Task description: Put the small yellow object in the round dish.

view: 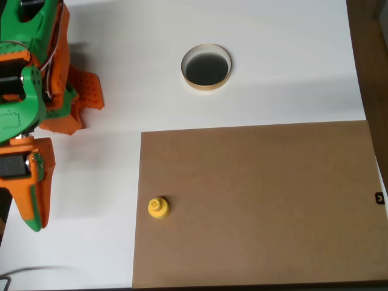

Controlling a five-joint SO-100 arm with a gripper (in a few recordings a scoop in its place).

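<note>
Overhead view, jaws (35, 206) together, empty.

Bare brown board (260, 206) around the small yellow object (158, 207)

You have no legible text, label, brand or number here; the small dark mark (379, 198) right of the brown board (260, 206) is unreadable.

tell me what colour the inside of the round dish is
Dark black inside the round dish, with a pale cream-tan rim; clearest in the overhead view.
</note>
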